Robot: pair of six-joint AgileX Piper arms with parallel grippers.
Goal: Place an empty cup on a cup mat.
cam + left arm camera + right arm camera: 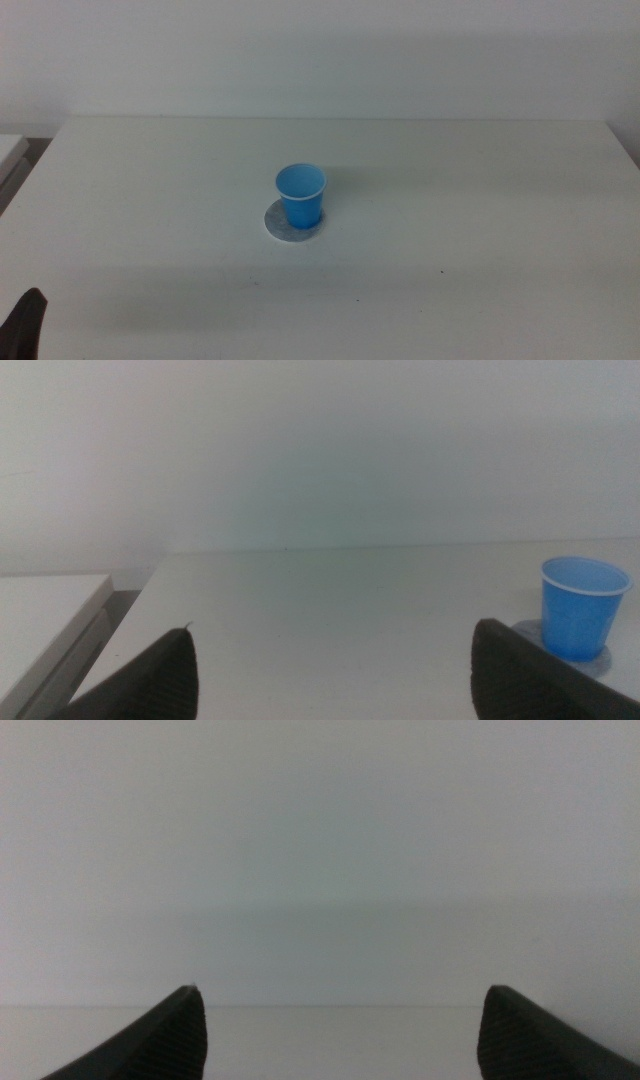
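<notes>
Middle view: left hand (25,325) low, wide apart

You are looking at a bare test bench, more lab than home. A plain white table (450,250) fills the middle view, backed by a blank pale wall (320,50) with no decoration. A second white surface (45,610) sits just beside the table's edge, with a dark gap between. The only prop is one blue cup (301,195) standing on a grey cup mat (278,225).
</notes>
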